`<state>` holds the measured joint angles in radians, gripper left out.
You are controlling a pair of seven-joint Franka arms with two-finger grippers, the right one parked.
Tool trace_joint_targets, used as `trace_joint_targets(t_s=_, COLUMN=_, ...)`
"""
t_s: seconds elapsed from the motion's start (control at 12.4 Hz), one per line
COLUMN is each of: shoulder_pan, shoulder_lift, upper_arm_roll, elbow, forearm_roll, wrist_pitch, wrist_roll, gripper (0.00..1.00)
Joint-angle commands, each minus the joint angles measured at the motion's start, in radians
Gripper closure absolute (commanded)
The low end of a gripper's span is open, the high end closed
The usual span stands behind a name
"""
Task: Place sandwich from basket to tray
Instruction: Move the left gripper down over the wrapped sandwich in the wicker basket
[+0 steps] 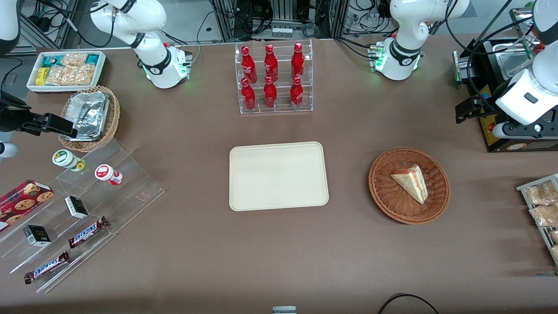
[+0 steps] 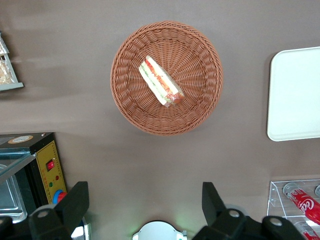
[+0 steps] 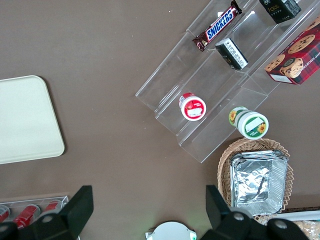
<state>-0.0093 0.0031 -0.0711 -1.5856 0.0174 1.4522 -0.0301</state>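
Count on the desk (image 1: 183,244): one sandwich (image 1: 410,182), one basket (image 1: 409,186), one tray (image 1: 278,175), six red bottles (image 1: 271,76), two Snickers bars (image 1: 67,253), two yoghurt pots (image 1: 87,166), one foil basket (image 1: 89,117). One claw (image 2: 145,202), fingers spread.

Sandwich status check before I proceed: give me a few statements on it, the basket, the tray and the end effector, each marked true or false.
1. The sandwich lies in the basket. True.
2. The tray already holds something. False: its surface is bare.
3. The end effector is shut on the sandwich. False: it is open, holding nothing, apart from the basket.
4. The basket lies beside the tray, toward the working arm's end of the table. True.
5. The sandwich stands upright against the basket's rim. False: it lies flat near the basket's middle.
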Motion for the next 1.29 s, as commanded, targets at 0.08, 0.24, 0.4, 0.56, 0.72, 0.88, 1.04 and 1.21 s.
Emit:
trace_joint_targets(t_s=0.08, shoulder_pan=-0.005, shoulder_lift=0.001, upper_arm_roll=0.008, elbow=0.004, forearm_roll=-0.013, wrist_pitch=-0.004, wrist_roll=0.002, gripper=0.00)
trace_joint_targets(t_s=0.24, shoulder_pan=-0.009, shoulder_lift=0.009, upper_arm_roll=0.008, elbow=-0.028, forearm_roll=-0.001, wrist_pitch=0.034, wrist_roll=0.007, gripper=0.00)
trace_joint_targets(t_s=0.4, shoulder_pan=-0.009, shoulder_lift=0.009, upper_arm_roll=0.008, elbow=-0.080, forearm_roll=-0.001, wrist_pitch=0.103, wrist_roll=0.007, gripper=0.00)
trace_joint_targets(t_s=0.56, shoulder_pan=-0.009, shoulder_lift=0.011, upper_arm_roll=0.008, elbow=-0.150, forearm_roll=-0.005, wrist_pitch=0.178, wrist_roll=0.006, gripper=0.00)
trace_joint_targets(t_s=0.72, shoulder_pan=-0.009, shoulder_lift=0.012, upper_arm_roll=0.008, elbow=-0.239, forearm_roll=-0.005, wrist_pitch=0.285, wrist_roll=0.002, gripper=0.00)
trace_joint_targets(t_s=0.88, shoulder_pan=-0.011, shoulder_lift=0.032, upper_arm_roll=0.007, elbow=-0.298, forearm_roll=-0.005, wrist_pitch=0.365, wrist_roll=-0.008, gripper=0.00)
trace_joint_targets(t_s=1.04, shoulder_pan=-0.011, shoulder_lift=0.084, upper_arm_roll=0.008, elbow=-0.303, forearm_roll=-0.005, wrist_pitch=0.399, wrist_roll=-0.010, gripper=0.00)
trace_joint_targets(t_s=1.21, shoulder_pan=-0.012, shoulder_lift=0.130, upper_arm_roll=0.007, elbow=-0.304, forearm_roll=-0.002, wrist_pitch=0.442, wrist_roll=-0.022, gripper=0.00)
